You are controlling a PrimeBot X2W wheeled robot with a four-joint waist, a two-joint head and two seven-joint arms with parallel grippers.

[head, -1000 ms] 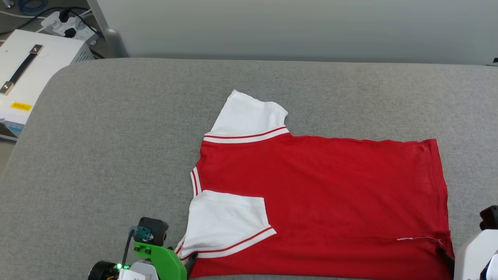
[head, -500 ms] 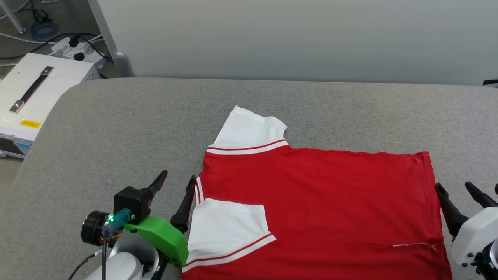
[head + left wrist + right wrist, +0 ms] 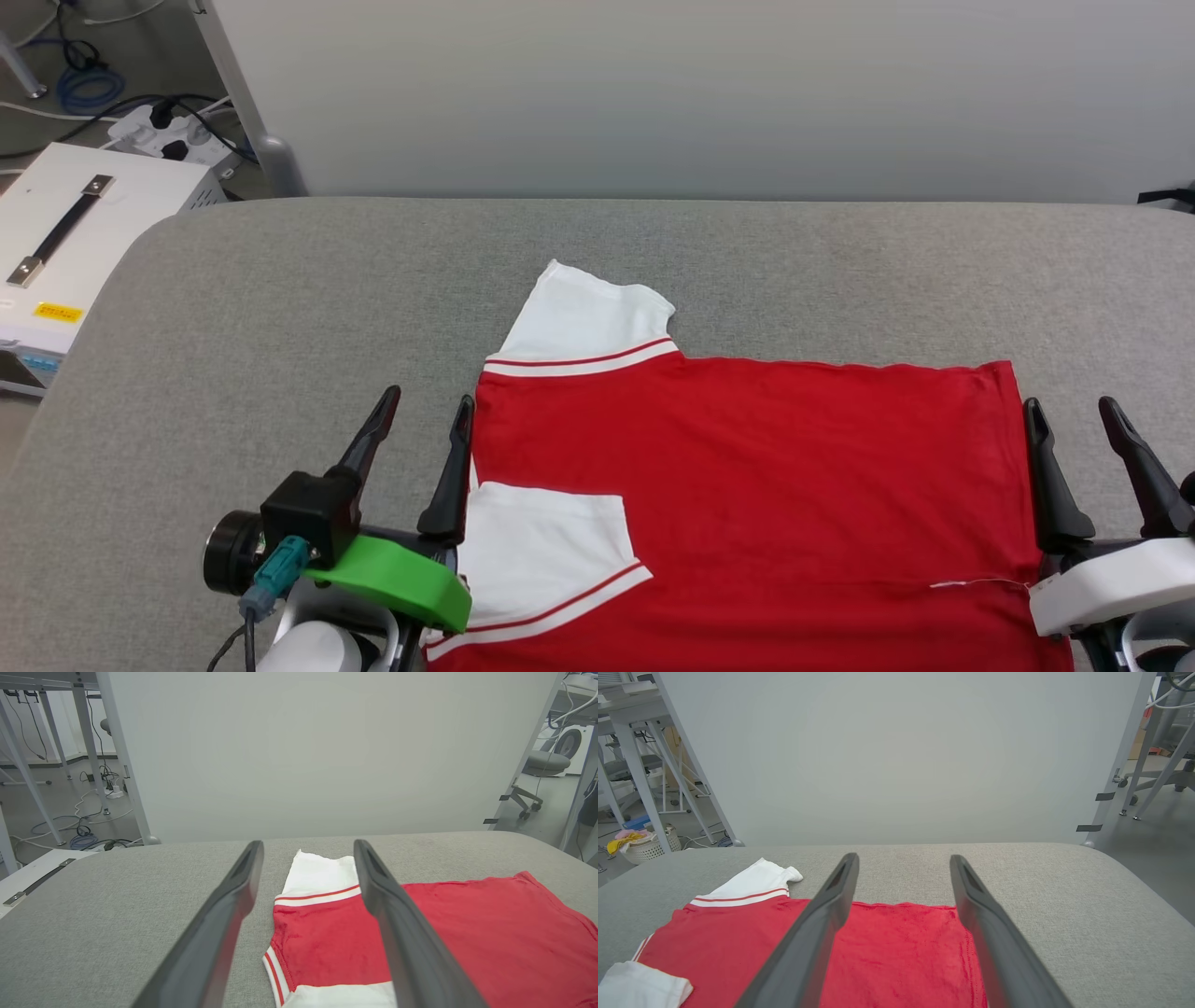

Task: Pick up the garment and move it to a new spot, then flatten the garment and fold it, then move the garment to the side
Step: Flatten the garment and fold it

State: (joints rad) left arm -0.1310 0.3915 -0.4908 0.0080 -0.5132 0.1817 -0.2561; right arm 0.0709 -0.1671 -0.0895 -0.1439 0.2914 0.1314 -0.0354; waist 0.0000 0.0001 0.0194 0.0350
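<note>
- table (image 3: 280, 308), padded and covered in grey cloth, fills most of the head view; its far corners are rounded.
- panel (image 3: 653, 93), pale and plain, stands upright along the table's far edge.
- garment (image 3: 766, 485) lies flat on the near right part of the table, turned sideways: neck end toward the robot's left, hem toward its right. the body is red. the far sleeve (image 3: 588, 317), white with red-and-white trim, is spread out away from the robot. the near sleeve (image 3: 541, 546) is folded in over the red body.
- case (image 3: 65, 233), white with a black handle and a small yellow label, sits on the floor off the table's left end.
- left gripper (image 3: 428, 399) has its two dark fingers well apart with nothing clamped. they point away from the robot. the inner finger is just beside the garment's neck-end edge and the outer one is over bare table. a green bracket (image 3: 392, 579) sits on its wrist.
- right gripper (image 3: 1069, 408) is likewise spread wide and holds nothing. its inner finger is at the hem edge and its outer finger is over bare table. whether either gripper touches the cloth cannot be told.
- power strip (image 3: 168, 135), white with black plugs, lies on the floor beyond the case.
- thread (image 3: 980, 584), thin and white, lies on the red cloth near the hem's near corner.
</note>
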